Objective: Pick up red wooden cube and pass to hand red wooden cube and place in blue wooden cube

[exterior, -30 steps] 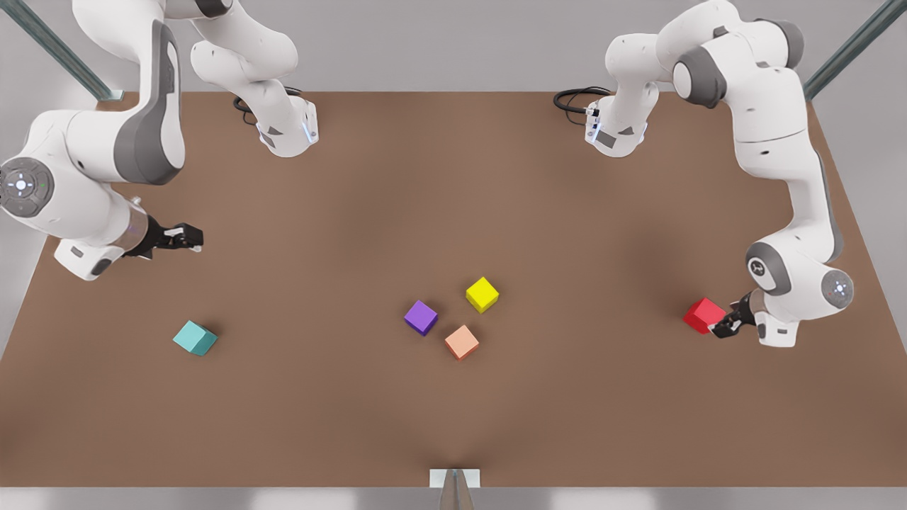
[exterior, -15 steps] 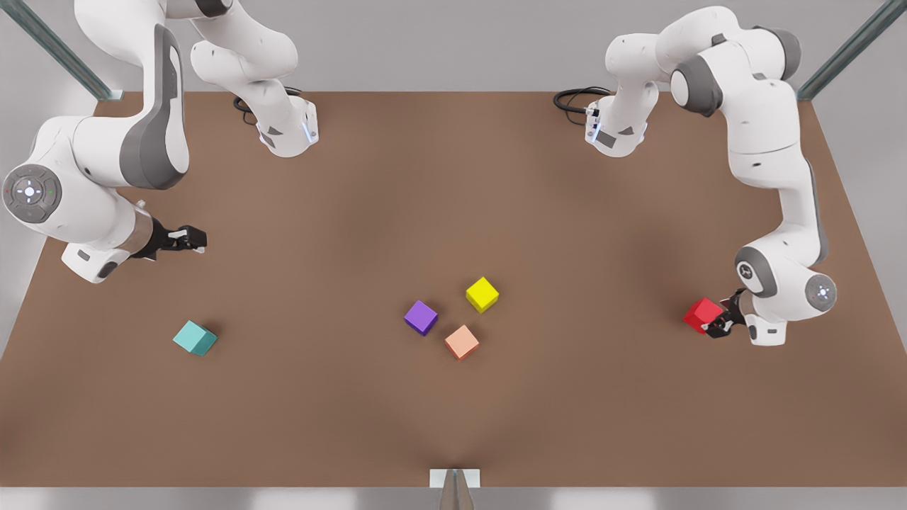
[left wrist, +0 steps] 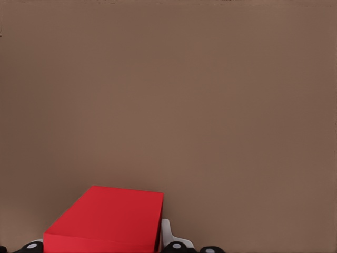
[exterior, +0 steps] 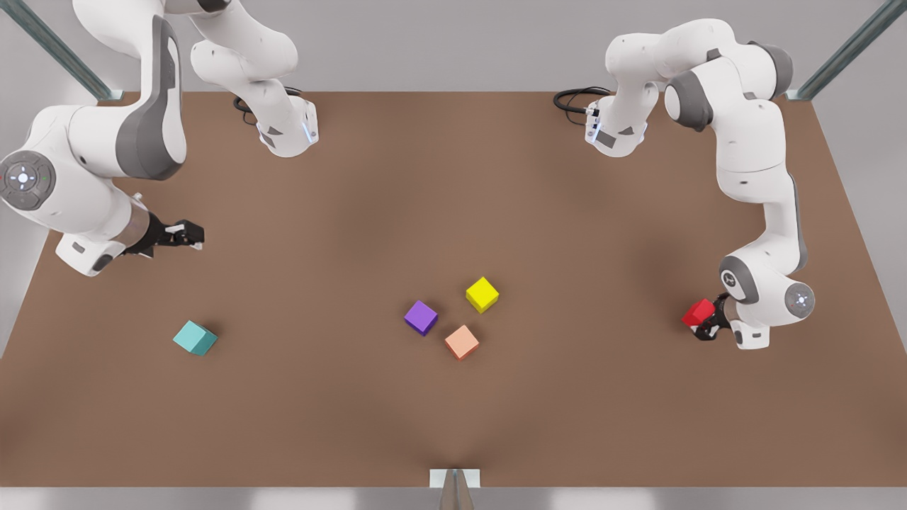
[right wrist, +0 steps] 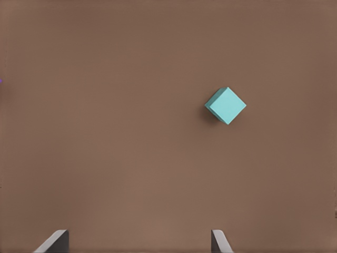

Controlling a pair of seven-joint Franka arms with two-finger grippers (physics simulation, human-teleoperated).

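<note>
left tool [exterior: 708, 327] — pinching red wooden cube [exterior: 698, 312] | right tool [exterior: 190, 234] (waiting) — spread

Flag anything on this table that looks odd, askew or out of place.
Nothing stands out. The red wooden cube sits at the left tool, on the front view's right. The right tool hovers open beyond the blue wooden cube. Three other cubes lie apart mid-table, intact.

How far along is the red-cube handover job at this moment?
Early stage. Done: the left gripper, at the front view's right, has reached the red wooden cube and sits around it at the table. In hand: the grasp; whether the fingers have closed is unclear. Left: lift, pass to the right gripper, which waits open at the front view's left, then place at the blue wooden cube.
</note>
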